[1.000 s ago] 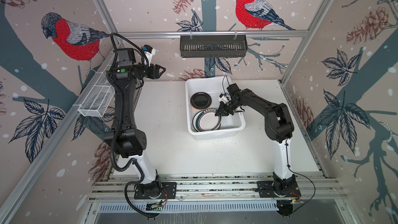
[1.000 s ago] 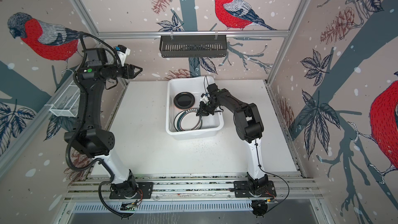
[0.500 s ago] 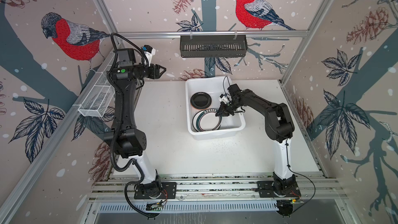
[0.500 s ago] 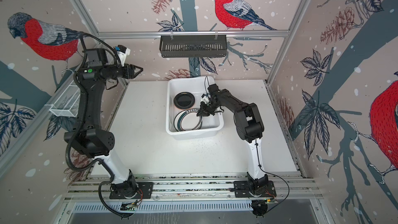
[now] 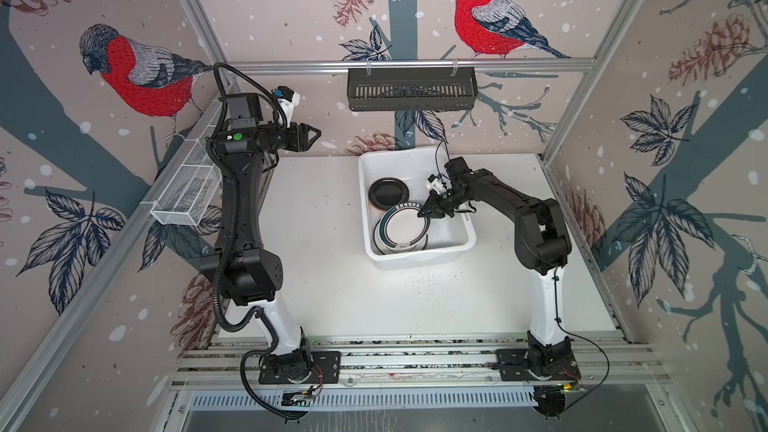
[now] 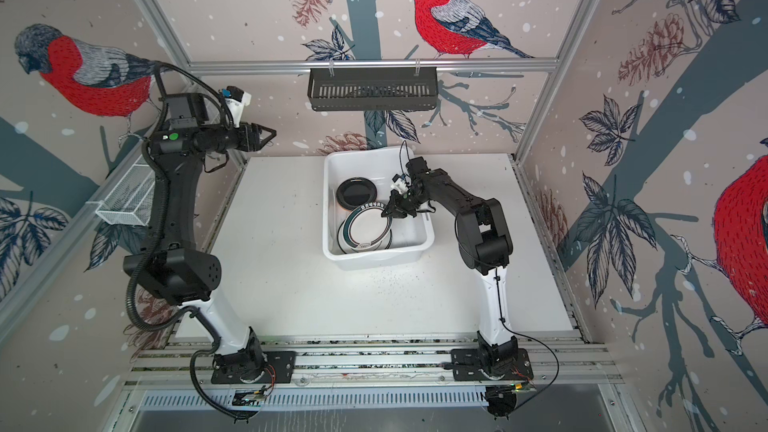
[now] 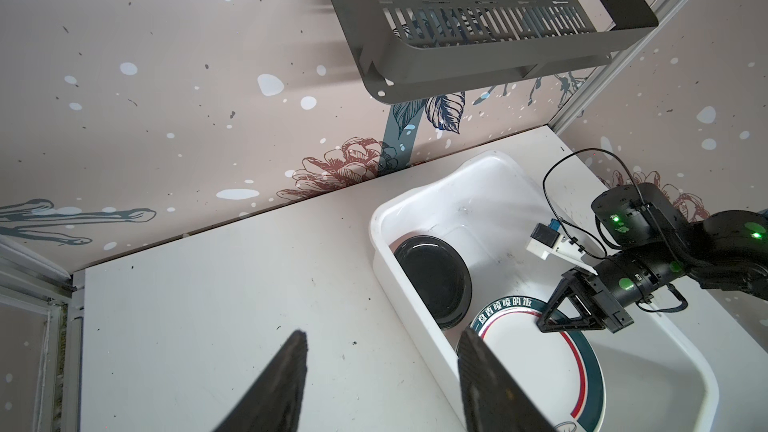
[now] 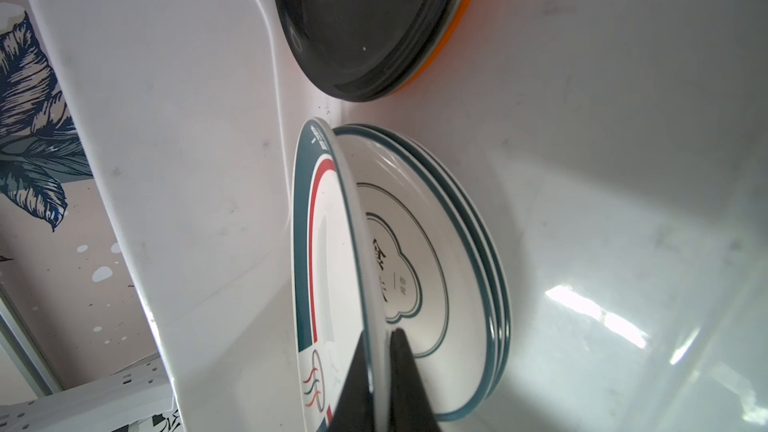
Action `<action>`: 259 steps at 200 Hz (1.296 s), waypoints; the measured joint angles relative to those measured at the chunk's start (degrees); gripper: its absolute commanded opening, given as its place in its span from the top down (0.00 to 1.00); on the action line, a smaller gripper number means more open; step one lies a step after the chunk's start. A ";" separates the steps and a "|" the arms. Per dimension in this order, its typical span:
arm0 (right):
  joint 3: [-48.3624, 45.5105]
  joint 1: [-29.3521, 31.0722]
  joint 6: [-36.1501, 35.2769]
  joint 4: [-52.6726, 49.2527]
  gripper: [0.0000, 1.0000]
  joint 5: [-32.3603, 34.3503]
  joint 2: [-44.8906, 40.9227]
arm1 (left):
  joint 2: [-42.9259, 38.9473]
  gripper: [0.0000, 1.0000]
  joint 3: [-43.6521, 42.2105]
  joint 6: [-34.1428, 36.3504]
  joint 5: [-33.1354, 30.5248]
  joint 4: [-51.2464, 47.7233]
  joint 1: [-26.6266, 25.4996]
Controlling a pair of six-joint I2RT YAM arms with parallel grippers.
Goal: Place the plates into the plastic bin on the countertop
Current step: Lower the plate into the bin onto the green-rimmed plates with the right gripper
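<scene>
A green-rimmed plate stands tilted inside the plastic bin. Its raised edge is on the side of the right arm and its face, with a red arc, slants toward the bin's left wall. Being round, it has no long axis of its own. The lettered part of its rim points to the bin's far end.

The right gripper has its jaws pinched tight on that raised rim, one finger above and one beneath, so the plate extends away from the claw toward the left wall. Just under it lies a stack of matching plates, flat on the bin floor. Whether the lowered edge touches them cannot be told.

At the far end, a black plate sits on an orange plate.

The bin, long axis running front to back, rests on the countertop toward its rear.

The left gripper hangs high over the left rear corner, well apart, its jaws partly spread and holding nothing.

Behind hangs a black slotted rack, and a wire-mesh basket is at the left.
</scene>
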 measured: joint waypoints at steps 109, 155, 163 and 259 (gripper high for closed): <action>0.72 0.13 -1.09 -0.24 0.89 1.20 1.25 | -0.07 0.41 0.31 0.07 -1.31 0.00 -0.68; 1.99 0.13 -1.33 -2.14 0.86 2.21 2.29 | 0.20 0.41 0.72 0.09 -1.31 0.04 -0.68; 2.05 0.13 -1.33 -2.27 0.85 2.43 2.34 | 0.28 0.41 0.72 0.09 -1.29 0.04 -0.68; 3.23 0.57 -2.62 -4.37 0.81 5.27 3.34 | 0.37 0.41 0.74 0.68 -1.29 0.02 -0.68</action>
